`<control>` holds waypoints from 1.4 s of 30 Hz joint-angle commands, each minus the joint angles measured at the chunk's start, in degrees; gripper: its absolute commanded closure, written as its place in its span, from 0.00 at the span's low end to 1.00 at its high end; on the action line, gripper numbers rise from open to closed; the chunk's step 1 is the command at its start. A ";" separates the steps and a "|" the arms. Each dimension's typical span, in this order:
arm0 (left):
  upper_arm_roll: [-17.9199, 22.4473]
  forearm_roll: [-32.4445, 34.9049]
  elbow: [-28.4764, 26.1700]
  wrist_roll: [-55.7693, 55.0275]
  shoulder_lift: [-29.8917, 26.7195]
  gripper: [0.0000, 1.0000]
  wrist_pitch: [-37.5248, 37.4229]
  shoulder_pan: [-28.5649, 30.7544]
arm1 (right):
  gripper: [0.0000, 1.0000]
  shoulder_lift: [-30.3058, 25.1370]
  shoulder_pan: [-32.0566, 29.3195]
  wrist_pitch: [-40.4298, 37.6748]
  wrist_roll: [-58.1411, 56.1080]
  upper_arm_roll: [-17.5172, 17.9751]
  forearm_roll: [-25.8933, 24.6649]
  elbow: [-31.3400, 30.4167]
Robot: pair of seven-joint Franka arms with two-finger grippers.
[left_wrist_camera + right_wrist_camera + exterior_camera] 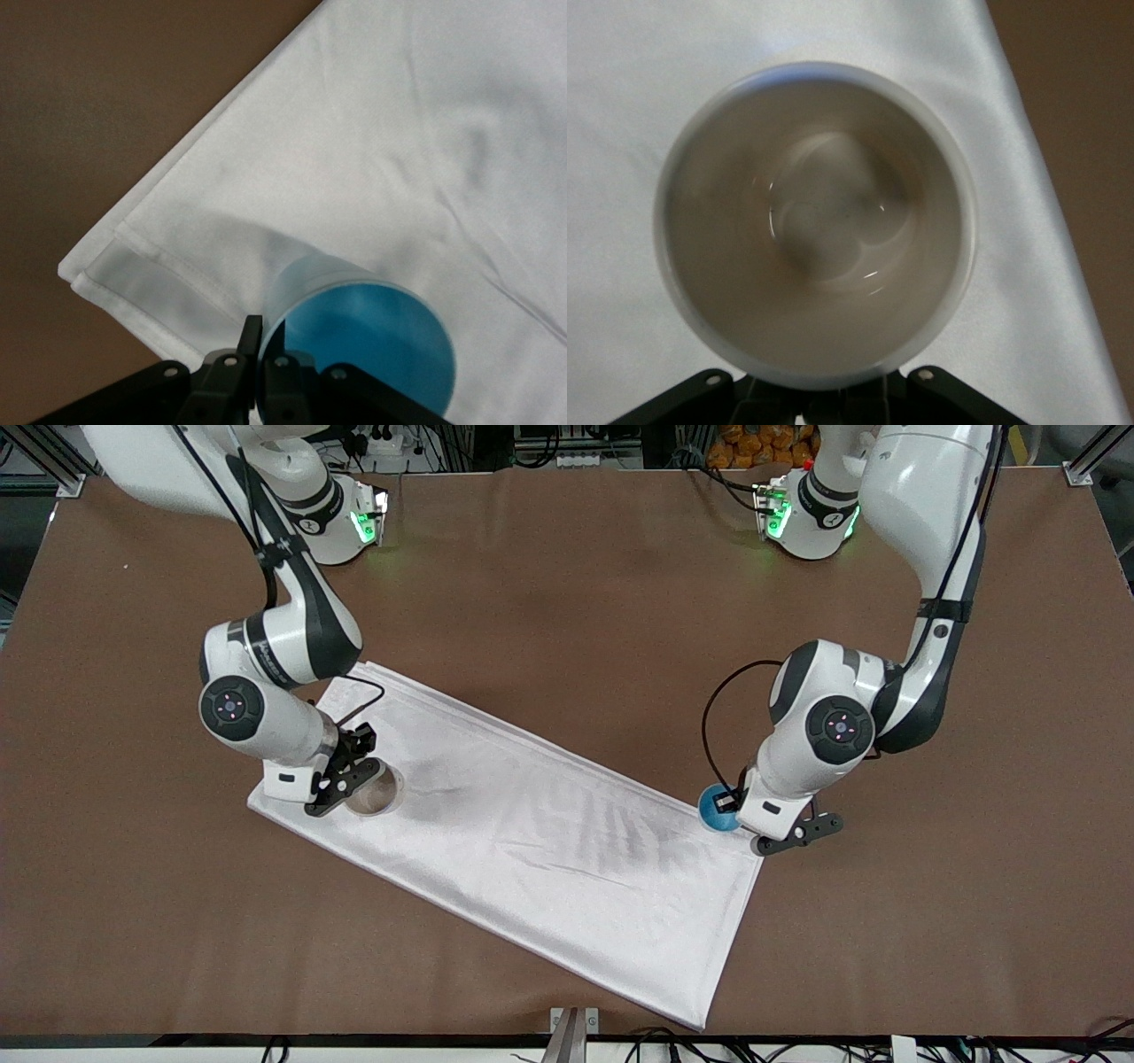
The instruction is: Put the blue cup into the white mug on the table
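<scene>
- My left gripper (742,812) is raised at the lower right of the front view, clamped on the blue cup's (714,810) rim at the white cloth's (549,841) corner.
- My right gripper (353,781), at centre-left, is clamped on the white mug (376,794), which it holds above the cloth.
- The cloth lies across the brown table (567,602).

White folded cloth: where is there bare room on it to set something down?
The white folded cloth lies bare between the cream-white mug under the right gripper and the bright-blue cup at the left gripper. Both cloth ends are crowded.
</scene>
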 commanded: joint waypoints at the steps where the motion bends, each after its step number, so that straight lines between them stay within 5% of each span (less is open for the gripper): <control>1: -0.41 1.41 -10.80 4.94 -9.93 1.00 0.03 2.68 | 1.00 -4.37 1.09 -12.85 5.34 1.21 1.68 5.43; 8: -0.49 1.41 -17.22 7.05 -15.03 1.00 0.03 3.03 | 1.00 -4.28 3.29 -35.98 10.69 1.13 4.59 24.24; 15: -0.58 1.41 -22.41 7.14 -20.13 1.00 -0.06 2.77 | 1.00 -5.16 9.43 -37.94 26.24 1.21 9.07 26.10; 24: -1.55 1.41 -25.31 7.76 -25.32 1.00 -3.39 2.77 | 1.00 -5.25 18.84 -25.65 36.55 1.39 8.20 18.03; 35: -2.95 1.23 -25.31 6.97 -25.50 1.00 -3.75 2.50 | 1.00 -4.81 24.39 -1.04 36.81 7.10 -7.09 1.33; 42: -3.22 1.14 -25.14 6.88 -25.15 1.00 -4.01 2.50 | 1.00 -4.11 26.05 8.19 41.63 9.65 -8.51 -3.07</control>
